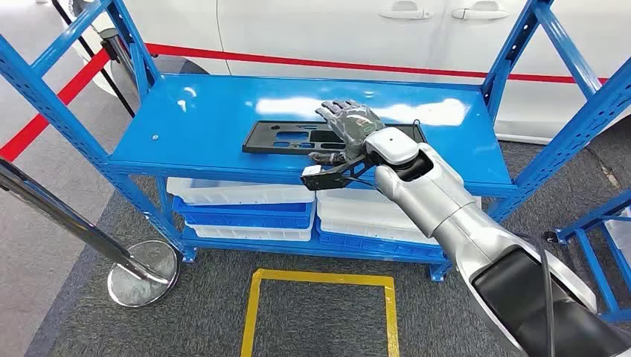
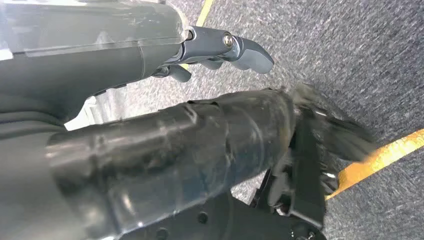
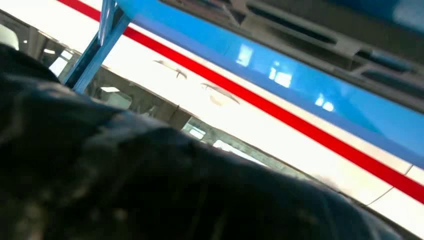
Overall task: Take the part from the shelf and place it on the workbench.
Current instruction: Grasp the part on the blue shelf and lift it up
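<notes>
I have the right hand [image 1: 351, 130] stretched over the top level of the blue shelf [image 1: 193, 126], fingers spread and flat, gripping nothing. The part [image 1: 294, 137], a flat black panel with cut-outs, lies directly beneath it and runs out past the fingertips on the far side from the wrist; I cannot tell whether the palm touches it. The left hand [image 2: 225, 47] hangs at the robot's side over grey carpet, fingers loosely apart and empty.

Risks as I judge them:
- The panel is thin and lies flush on a glossy deck. Fingers closing from above may find no edge and simply push it away from the wrist.
- A grip taken at the middle under the palm leaves most of the panel unsupported; it may droop or twist out on lifting.
- The shelf's uprights stand either side of the forearm; a wide swing out with the long panel may catch one.

Count: one part; one shelf unit in front of the hand; two stacks of trays [image 1: 245, 195] on the level below the hand, white and blue; one stanchion [image 1: 141, 275] well off to the left.
</notes>
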### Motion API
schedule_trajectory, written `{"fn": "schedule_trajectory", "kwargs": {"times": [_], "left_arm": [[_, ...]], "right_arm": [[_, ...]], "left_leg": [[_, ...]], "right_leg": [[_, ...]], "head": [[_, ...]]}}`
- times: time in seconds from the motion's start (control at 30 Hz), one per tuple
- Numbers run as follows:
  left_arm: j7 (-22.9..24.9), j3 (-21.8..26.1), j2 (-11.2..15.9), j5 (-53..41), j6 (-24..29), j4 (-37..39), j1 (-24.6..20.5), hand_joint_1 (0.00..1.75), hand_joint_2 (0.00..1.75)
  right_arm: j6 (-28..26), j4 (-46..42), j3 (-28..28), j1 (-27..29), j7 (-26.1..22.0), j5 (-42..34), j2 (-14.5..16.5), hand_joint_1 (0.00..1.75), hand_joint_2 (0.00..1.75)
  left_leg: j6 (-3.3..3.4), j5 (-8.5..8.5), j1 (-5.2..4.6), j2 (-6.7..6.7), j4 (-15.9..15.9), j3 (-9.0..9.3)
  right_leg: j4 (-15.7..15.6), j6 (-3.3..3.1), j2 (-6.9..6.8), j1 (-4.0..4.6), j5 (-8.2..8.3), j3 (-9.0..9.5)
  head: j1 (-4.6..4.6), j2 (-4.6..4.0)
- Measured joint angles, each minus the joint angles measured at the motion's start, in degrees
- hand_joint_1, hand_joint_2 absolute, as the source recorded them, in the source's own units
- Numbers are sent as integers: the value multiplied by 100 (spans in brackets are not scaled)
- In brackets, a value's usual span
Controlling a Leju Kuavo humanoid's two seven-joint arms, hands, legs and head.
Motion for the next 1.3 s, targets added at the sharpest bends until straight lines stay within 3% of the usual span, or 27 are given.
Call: {"fn": "schedule_trajectory", "kwargs": {"times": [0.03, 0.07, 0.1, 0.2, 0.27, 0.37, 0.4, 0.43, 0.47, 0.53, 0.6, 0.7, 1.0, 1.3], "left_arm": [[0, 8, 3, 0, -6, 0, 12, 0, 0], [-1, 13, 5, -1, -14, 0, 13, 0, 0], [-5, 21, 9, -3, -25, -1, 15, 0, 0], [-16, 27, 11, -31, -15, -2, 2, 0, 0], [-14, 40, 9, -66, 11, -2, 1, 0, 0], [-15, 79, 14, -117, 52, -2, -21, 0, 0], [-19, 97, 15, -130, 65, -2, -28, 0, 0], [-38, 118, 17, -151, 69, -2, -32, 0, 0], [-71, 136, 16, -183, 65, -2, -31, 0, 0], [-128, 158, 11, -242, 48, -2, -13, 0, 0], [-134, 174, 1, -250, 0, -1, 0, 0, 0], [-193, 232, -4, -223, -64, 0, -9, 0, 0], [-370, 427, 6, -239, -157, -1, -57, 0, 0], [-168, 542, 6, -250, -56, 0, -62, 0, 0]], "right_arm": [[0, 3, 1, 1, 0, 0, -1, 0, 0], [0, 8, 2, 2, 0, 0, 0, 0, 0], [1, 14, 3, 3, 0, 0, 1, 0, 0], [28, 26, 5, 2, 8, -18, 2, 0, 0], [123, 65, 4, -38, 66, -91, 1, 0, 0], [227, 257, 1, -116, 210, -225, -5, 0, 0], [221, 357, -8, -127, 244, -245, -15, 0, 0], [207, 477, -25, -141, 266, -257, -33, 0, 0], [192, 602, -54, -161, 271, -261, -58, 0, 0], [166, 807, -130, -218, 224, -264, -120, 0, 0], [143, 939, -189, -270, 152, -264, -167, 0, 0], [127, 1050, -244, -294, 105, -269, -183, 0, 0], [461, 1467, -398, -326, 215, -416, -257, 0, 0], [648, 1877, -444, -450, 29, -445, -336, 0, 0]], "left_leg": [[22, 186, -6, 0, -207, 18], [42, 229, -17, 1, -308, 32], [85, 399, -34, -1, -528, 71], [225, 439, -51, -3, -662, 156], [297, 444, -31, 4, -716, 274], [351, 397, -29, 4, -728, 355], [356, 372, -31, -3, -719, 372], [357, 337, -31, -13, -706, 396], [350, 297, -31, -26, -688, 428], [324, 198, -30, -46, -643, 509], [278, 125, -29, -50, -612, 539], [224, 95, -41, -43, -604, 555], [251, 69, -44, -12, -720, 635], [183, 84, -46, -8, -721, 632]], "right_leg": [[6, 13, 1, 5, -23, 20], [8, 32, 8, 9, -44, 23], [9, 70, 15, 14, -87, 40], [54, 176, 26, 25, -139, 63], [271, 226, 15, 15, -261, 4], [1200, 291, -3, -16, -654, -543], [1439, 314, -6, -27, -713, -734], [1500, 331, -10, -38, -670, -846], [1366, 339, -14, -46, -510, -860], [673, 302, -24, -42, 11, -657], [166, 231, -29, 4, 250, -499], [30, 172, -16, 28, 297, -435], [9, 143, 25, 24, 276, -409], [27, 120, 23, 19, 287, -409]], "head": [[1, 0], [2, 0], [2, 0], [2, 0], [7, 0], [7, 0], [7, 0], [7, 0], [8, 0], [9, 0], [10, 0], [16, 0], [18, 0], [19, 0]]}}
